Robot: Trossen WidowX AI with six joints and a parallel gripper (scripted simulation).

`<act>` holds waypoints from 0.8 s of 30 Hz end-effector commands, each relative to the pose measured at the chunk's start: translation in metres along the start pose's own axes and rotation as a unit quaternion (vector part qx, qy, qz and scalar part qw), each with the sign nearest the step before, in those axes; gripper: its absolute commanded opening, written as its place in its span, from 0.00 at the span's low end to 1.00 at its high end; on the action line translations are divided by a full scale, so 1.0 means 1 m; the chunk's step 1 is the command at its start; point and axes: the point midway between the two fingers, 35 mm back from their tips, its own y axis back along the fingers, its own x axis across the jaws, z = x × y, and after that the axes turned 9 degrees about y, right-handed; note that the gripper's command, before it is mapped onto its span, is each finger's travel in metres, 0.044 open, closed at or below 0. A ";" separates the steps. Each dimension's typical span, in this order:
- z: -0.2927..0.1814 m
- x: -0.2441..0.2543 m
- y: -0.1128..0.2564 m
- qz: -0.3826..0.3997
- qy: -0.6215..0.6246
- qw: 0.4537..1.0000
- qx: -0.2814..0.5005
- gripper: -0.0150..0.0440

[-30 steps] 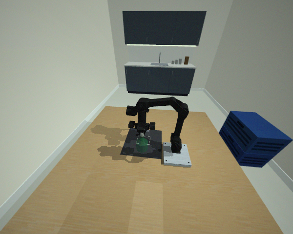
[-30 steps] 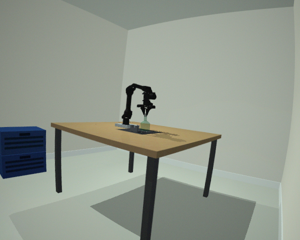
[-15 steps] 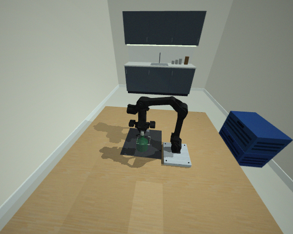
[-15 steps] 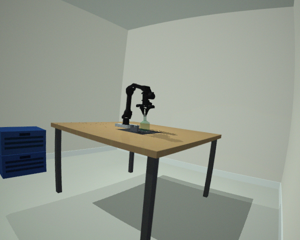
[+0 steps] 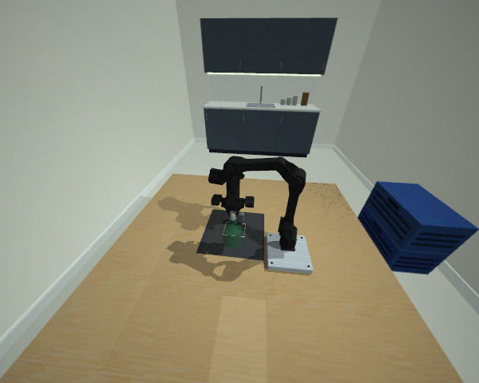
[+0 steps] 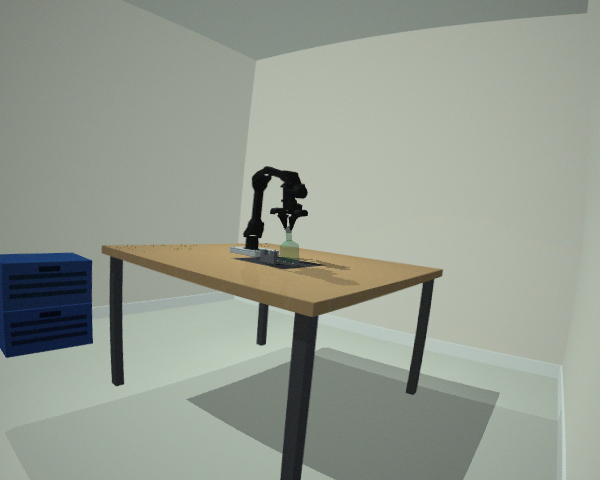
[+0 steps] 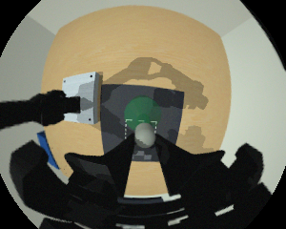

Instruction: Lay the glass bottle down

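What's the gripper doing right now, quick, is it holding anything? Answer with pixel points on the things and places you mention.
Gripper (image 5: 232, 217) (image 6: 289, 229) (image 7: 145, 136): closed on the upright green bottle (image 5: 233, 238) (image 6: 289, 250) (image 7: 142, 109), jaws at its top.

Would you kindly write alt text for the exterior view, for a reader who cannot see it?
A black robot arm's hand grips the top of an upright green glass bottle from above. The bottle is over a dark mat on a wooden table; a blue cabinet stands at the left.
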 end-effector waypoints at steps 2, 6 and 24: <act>-0.010 0.001 0.002 0.001 -0.001 1.000 0.004 0.45; -0.013 0.002 0.002 0.000 0.000 1.000 0.000 0.45; -0.028 0.005 0.004 -0.003 0.005 1.000 -0.017 0.45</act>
